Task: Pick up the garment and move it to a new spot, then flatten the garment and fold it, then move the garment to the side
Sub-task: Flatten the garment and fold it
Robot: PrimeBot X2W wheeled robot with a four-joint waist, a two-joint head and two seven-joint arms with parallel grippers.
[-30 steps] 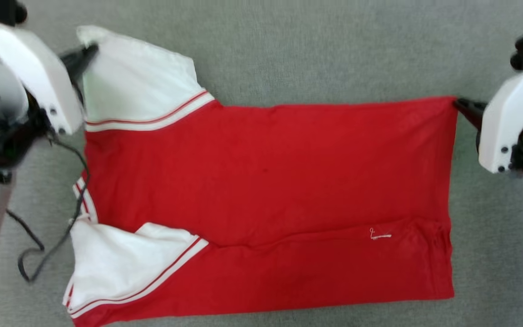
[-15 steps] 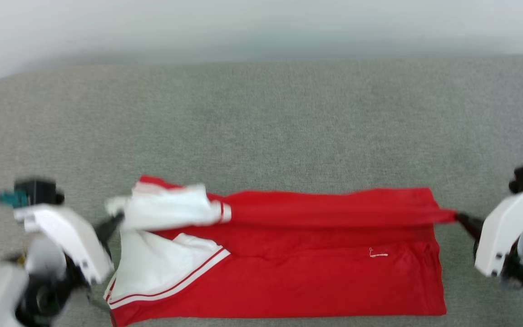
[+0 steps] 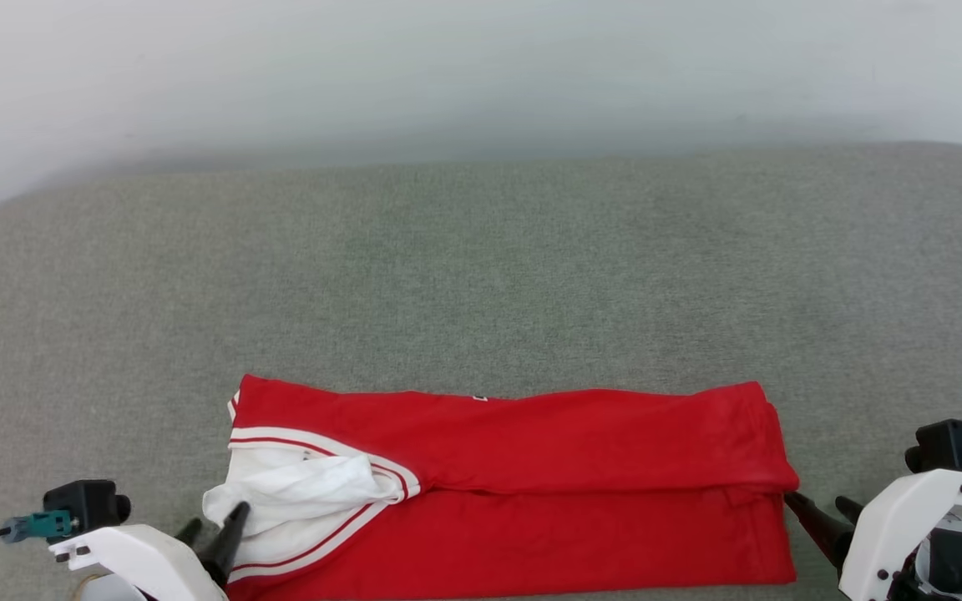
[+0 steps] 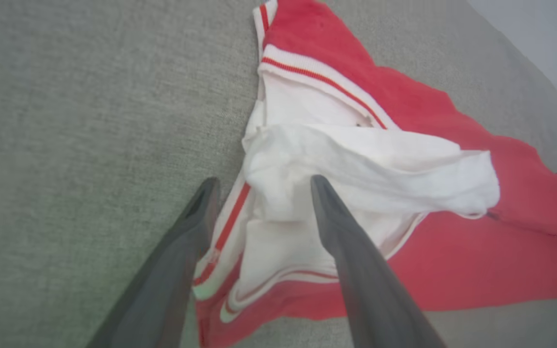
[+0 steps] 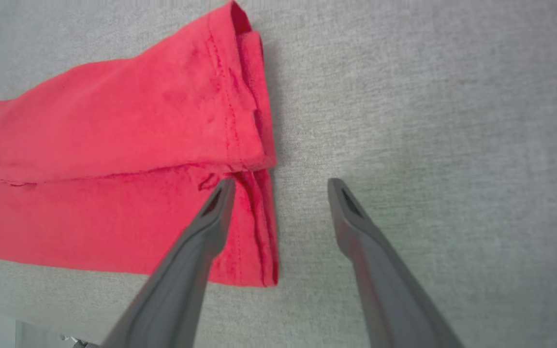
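The garment (image 3: 581,467) is shown as soft, matt red cloth, faintly creased, with stitched hems. Its sleeve (image 4: 356,159) is of rumpled white cloth, edged by ribbed-looking striped trim (image 4: 317,77). The table (image 3: 481,275) is covered in grey, matt, felt-like fabric of fine rough grain. The fingers (image 4: 356,270) of the left hand (image 4: 264,180) and the right hand (image 5: 282,181) are seen as dark, smooth, matt plastic. The wrist casing (image 3: 898,517) is of glossy white plastic.

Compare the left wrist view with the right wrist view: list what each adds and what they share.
Left wrist: the bunched white sleeve and red-white striped trim of the garment, at the open left gripper. Right wrist: its folded plain red hem end, at the open right gripper. Shared: red fabric lying on the grey surface.
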